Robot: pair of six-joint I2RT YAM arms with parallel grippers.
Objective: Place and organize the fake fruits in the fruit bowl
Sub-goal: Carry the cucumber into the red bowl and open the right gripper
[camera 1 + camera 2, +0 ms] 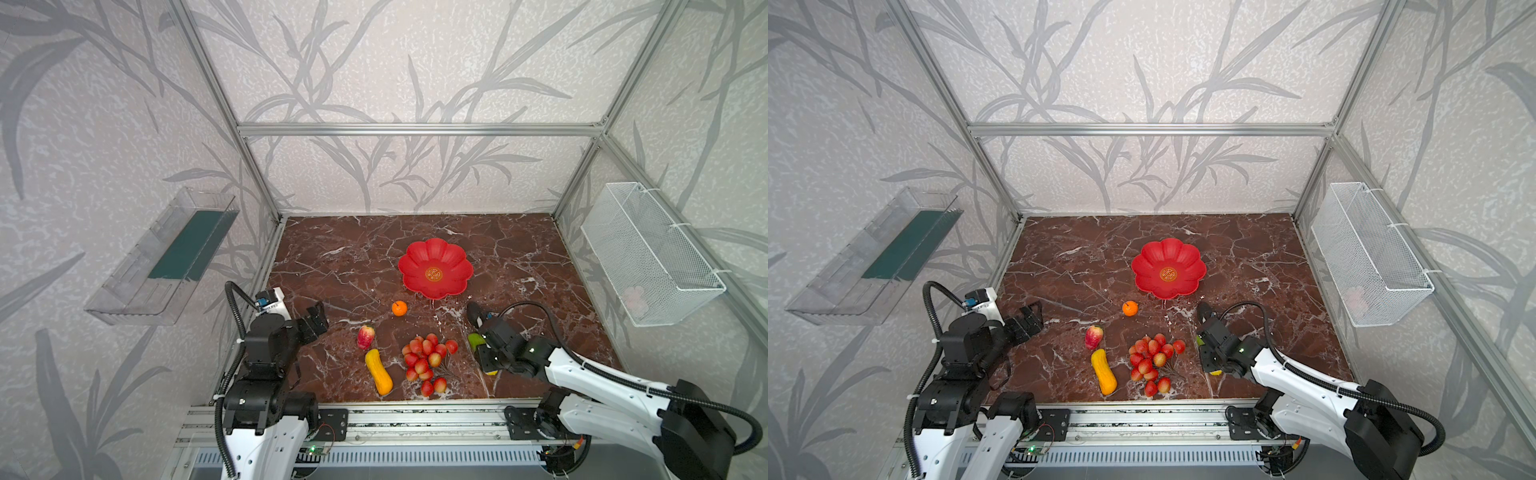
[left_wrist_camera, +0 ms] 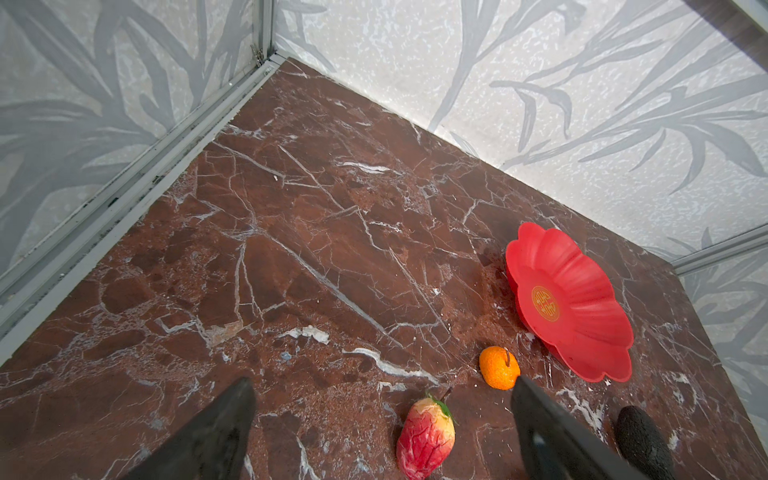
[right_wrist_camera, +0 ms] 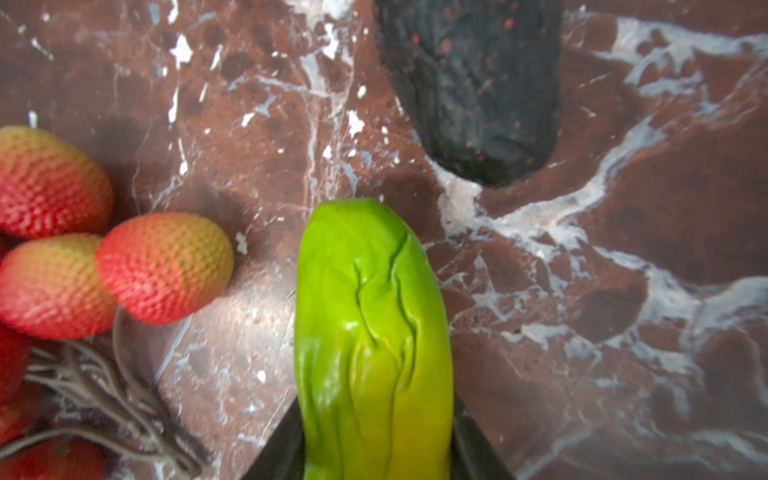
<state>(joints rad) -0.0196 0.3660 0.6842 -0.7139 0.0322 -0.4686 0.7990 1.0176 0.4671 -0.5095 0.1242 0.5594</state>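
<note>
Bowl (image 1: 419,257): red, flower-rimmed, sitting on the tabletop (image 1: 332,257) toward the back, and empty. No fruit is in it, so we judge the task barely begun.

Green fruit (image 3: 370,332): the piece being worked. It lies on the robot's side of the bowl, off to the bowl's right and well apart from it. The right end effector (image 3: 376,424) has its jaws pressed against both long flanks, gripping it. We think it is taken across its narrow width because that is what fits between the jaws, and the rounded end pointing forward is free to go into the bowl first. We cannot tell whether it has left the tabletop.

Avocado (image 1: 473,312): between the bowl and the green fruit, close to the fruit's free end. A low carry toward the bowl could knock it, so we would expect a lift first.

Bunch of red fruits (image 1: 426,357): on the robot's side of the bowl, just beside the green fruit on its left, apart from it.

Tangerine (image 1: 399,308): nearest the bowl, just off its front-left rim. The apple (image 1: 365,337) and the yellow fruit (image 1: 378,372) lie farther from the bowl, to its front-left.

Left end effector (image 2: 382,382): jaws wide apart, holding nothing, hanging far left of the bowl, apparently out of the way.
</note>
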